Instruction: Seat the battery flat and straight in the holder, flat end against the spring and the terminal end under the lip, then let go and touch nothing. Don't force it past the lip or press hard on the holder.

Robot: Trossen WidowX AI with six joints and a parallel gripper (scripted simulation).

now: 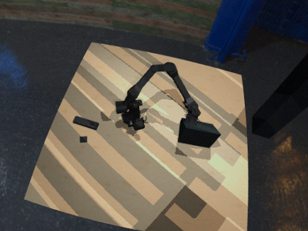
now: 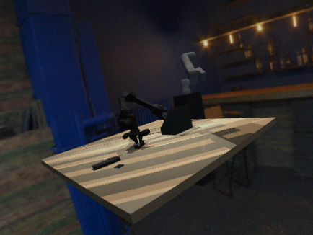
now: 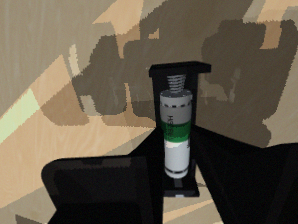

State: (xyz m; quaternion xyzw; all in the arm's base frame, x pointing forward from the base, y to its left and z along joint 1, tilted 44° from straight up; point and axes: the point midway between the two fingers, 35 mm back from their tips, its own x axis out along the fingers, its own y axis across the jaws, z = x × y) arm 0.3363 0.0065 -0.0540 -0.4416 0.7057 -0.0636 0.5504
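In the wrist view a grey battery with a green band (image 3: 175,132) lies lengthwise in a black holder (image 3: 176,73). Its far end meets the coil spring (image 3: 174,82) at the holder's far wall. Its near end sits just above the holder's near wall (image 3: 180,190). My gripper (image 3: 174,130) is shut on the battery, with its dark fingers on both sides of the near half. In the top view the gripper (image 1: 134,122) is low over the striped table top, left of centre. It is also in the exterior view (image 2: 138,142). The holder is hidden under it in the top view.
A flat black bar (image 1: 85,122) and a small black square (image 1: 83,139) lie on the table left of the gripper. The arm's black base box (image 1: 198,132) stands to the right. A blue pillar (image 1: 231,28) rises beyond the table's far edge.
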